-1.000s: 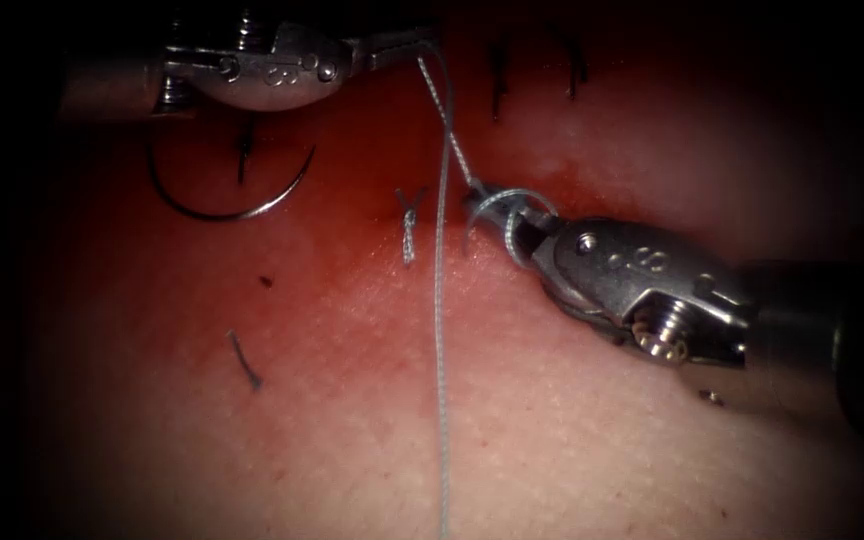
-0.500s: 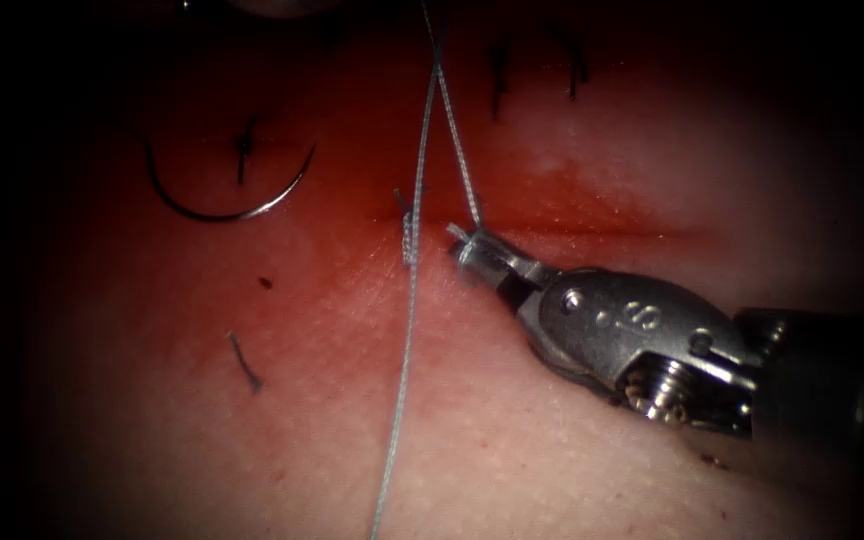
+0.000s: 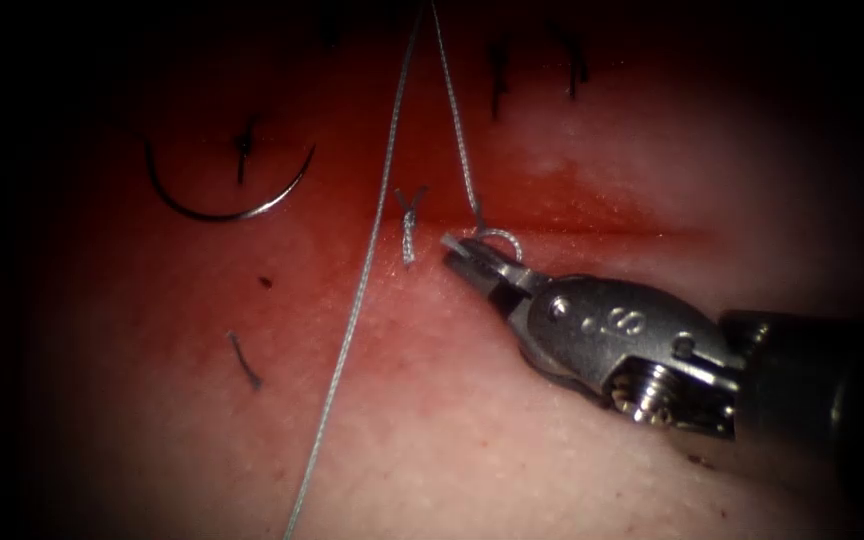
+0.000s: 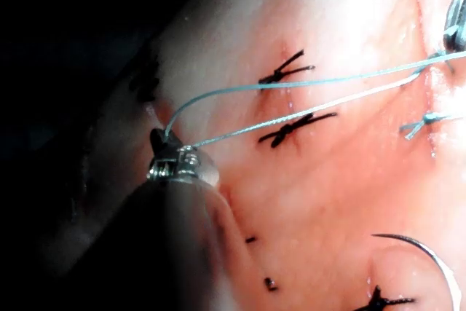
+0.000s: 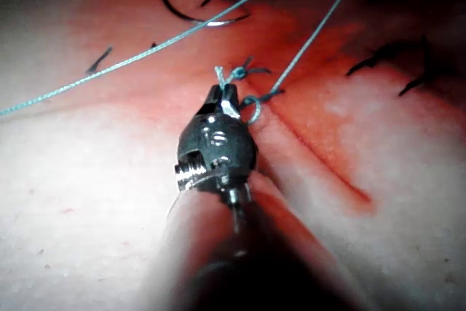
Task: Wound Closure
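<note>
Starting at the endoscope view's left, your curved needle (image 3: pixel 227 195) lies free on the tissue (image 3: pixel 452 430), well left of the cut (image 3: pixel 592 228), its arc open upward and not driven into anything; neither tool holds it. A short cut end of thread (image 3: pixel 244 361) lies loose below it. Moving right, the long strand of the thread (image 3: pixel 352 310) runs diagonally from the lower edge up toward the top, where your left tool (image 4: pixel 175 162), seen in the left wrist view, has its jaws pressed together on the thread, both strands leading away from it across two dark finished stitches (image 4: pixel 291 127). Next comes a small pale knot with short tails (image 3: pixel 409 222) sitting at the left end of the cut, so one stitch there looks tied. Just right of it, your right tool (image 3: pixel 464 258) rests low over the cut with its jaws pinching the thread's short end, and a small loop (image 3: pixel 499 240) bows out beside the jaws. Judging from this, the throw is formed but not snugged down, and the cut to the right, wet with red fluid (image 3: pixel 552 195), lies open and unstitched.
</note>
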Motion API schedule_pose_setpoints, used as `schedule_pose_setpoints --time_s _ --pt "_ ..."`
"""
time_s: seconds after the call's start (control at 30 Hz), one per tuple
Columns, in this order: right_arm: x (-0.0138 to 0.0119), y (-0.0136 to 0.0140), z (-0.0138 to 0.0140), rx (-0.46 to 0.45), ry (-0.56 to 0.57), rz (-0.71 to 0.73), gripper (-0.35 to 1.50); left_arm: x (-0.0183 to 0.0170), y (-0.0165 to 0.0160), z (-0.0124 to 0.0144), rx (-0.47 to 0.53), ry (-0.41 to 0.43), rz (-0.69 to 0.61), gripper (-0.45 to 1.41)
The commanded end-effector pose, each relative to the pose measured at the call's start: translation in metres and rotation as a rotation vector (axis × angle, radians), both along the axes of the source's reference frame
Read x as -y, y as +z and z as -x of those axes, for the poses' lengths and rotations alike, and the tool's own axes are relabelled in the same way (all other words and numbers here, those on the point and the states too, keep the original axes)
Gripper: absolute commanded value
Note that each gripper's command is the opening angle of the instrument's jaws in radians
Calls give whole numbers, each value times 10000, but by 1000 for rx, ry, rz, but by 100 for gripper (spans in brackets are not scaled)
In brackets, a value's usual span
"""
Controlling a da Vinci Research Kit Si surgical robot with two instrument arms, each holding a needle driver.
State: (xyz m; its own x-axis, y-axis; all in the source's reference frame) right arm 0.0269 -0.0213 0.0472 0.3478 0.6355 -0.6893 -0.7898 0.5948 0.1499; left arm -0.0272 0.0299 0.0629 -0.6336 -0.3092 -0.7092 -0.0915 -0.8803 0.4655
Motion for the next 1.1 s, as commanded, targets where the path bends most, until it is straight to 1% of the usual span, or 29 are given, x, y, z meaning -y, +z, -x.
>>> schedule_pose_setpoints --time_s 0.03,0.17,0.33,0.37,0.4,0.5,0.57,0.9,0.93,0.97,1.03,1.07,1.1 --pt "2 2 -10 -7 -3 2 -35 -9 4 4 0 -1 3 -45" --pt "6 -2 -12 -10 -15 2 -35 -16 7 2 0 -9 5 -45" --pt "16 -6 -13 -13 -26 11 -35 -30 14 3 6 -43 18 -45" --pt "18 -6 -13 -11 -34 13 -35 -33 15 3 8 -52 21 -45" --pt "22 -5 -13 -10 -40 11 -35 -41 17 4 17 -82 34 -45" --pt "28 -5 -12 -4 -47 7 -35 -48 19 3 23 -102 43 -45" --pt "41 -7 -11 -4 -59 7 -35 -61 22 3 29 -136 52 -45" --pt "60 -12 -7 4 -75 4 -35 -84 25 1 32 -182 56 -45" --pt "68 -12 -7 15 -86 -6 -35 -88 27 -1 31 -185 57 -45" --pt "68 -12 -7 15 -86 -6 -35 -88 27 -1 31 -185 57 -45" --pt "77 -12 -8 28 -96 -17 -35 -90 28 -2 30 -186 57 -45" --pt "89 -12 -11 46 -108 -31 -35 -91 29 -3 28 -187 57 -45" --pt "94 -12 -13 54 -116 -42 -35 -92 30 -4 27 -188 57 -45"
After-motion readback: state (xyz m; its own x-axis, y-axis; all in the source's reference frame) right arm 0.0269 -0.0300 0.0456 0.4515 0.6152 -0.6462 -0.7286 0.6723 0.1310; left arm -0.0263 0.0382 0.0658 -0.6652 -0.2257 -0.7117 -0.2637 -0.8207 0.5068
